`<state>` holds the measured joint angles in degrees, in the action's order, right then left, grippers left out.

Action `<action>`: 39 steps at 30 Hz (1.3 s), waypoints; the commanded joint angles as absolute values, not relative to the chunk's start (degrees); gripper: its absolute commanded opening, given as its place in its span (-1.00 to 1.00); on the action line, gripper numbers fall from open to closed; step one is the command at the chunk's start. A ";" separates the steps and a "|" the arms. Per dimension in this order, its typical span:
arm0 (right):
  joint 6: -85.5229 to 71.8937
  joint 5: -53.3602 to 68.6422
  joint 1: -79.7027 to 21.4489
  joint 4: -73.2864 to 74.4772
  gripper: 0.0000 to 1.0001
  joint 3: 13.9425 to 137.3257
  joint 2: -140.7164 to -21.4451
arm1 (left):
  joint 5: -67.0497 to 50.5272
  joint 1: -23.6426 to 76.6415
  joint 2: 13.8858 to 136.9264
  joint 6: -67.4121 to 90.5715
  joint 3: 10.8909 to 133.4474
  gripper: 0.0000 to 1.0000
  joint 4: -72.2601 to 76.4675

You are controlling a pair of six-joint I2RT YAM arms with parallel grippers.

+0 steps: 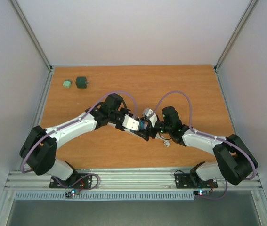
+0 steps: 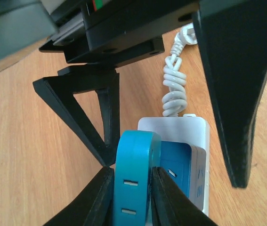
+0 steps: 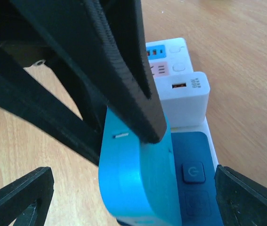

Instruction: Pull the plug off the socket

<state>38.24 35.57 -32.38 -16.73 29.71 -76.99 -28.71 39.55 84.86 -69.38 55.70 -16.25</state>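
Mid-desk, both arms met over the socket (image 2: 190, 127), which lay flat on the wood with its curly cord (image 2: 173, 89) trailing off one short end. From my remote seat, the left pincer (image 2: 132, 188) was clenched on the blue plug (image 2: 133, 155), one black finger flat against each broad face. The plug stood upright at the strip's end outlet, beside a dark blue switch panel (image 3: 194, 174).

The right pincer (image 3: 133, 173) was spread wide and grasped nothing, its two fingers straddling strip and plug alike. One fingertip hung just beside the strip's long edge, though I could not tell from the wrist views whether it touched. The other stood apart over bare wood.

A white adapter (image 3: 185, 94) sat in the next outlet, close behind the plug, with pink and pale blue panels beyond it.

Overhead, the wrists hid most of the strip. Open desk (image 1: 171, 84) ran wide to the far and side edges. Two small green blocks (image 1: 74, 83) sat close together, near the far left corner.
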 commanded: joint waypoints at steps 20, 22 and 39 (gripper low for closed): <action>37.82 40.53 -32.87 -33.02 0.92 33.12 -89.81 | -30.71 32.17 84.37 -69.17 61.38 -0.73 -38.37; 37.76 41.42 -32.85 -33.63 0.92 34.23 -91.64 | -31.09 32.04 84.35 -69.85 61.31 -0.74 -39.41; 38.93 42.68 -33.74 -36.89 0.74 37.67 -98.95 | -34.65 30.58 87.67 -66.72 63.74 -0.57 -38.13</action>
